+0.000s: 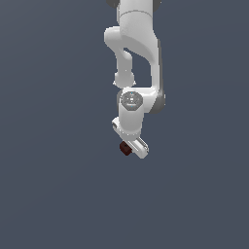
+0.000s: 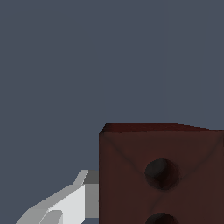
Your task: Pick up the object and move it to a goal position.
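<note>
All around is one plain dark blue-gray background, with no edges or walls showing. There is one white arm (image 1: 136, 53), one claw (image 1: 132, 148) and one small red-brown block (image 1: 125, 148). The block sits right at the claw's tip. One finger (image 2: 65, 203) touches its side, so the claw looks closed on it.

Plain dark grey-blue ground (image 1: 53, 194); whether block (image 1: 125, 149) rests on it unclear.
</note>
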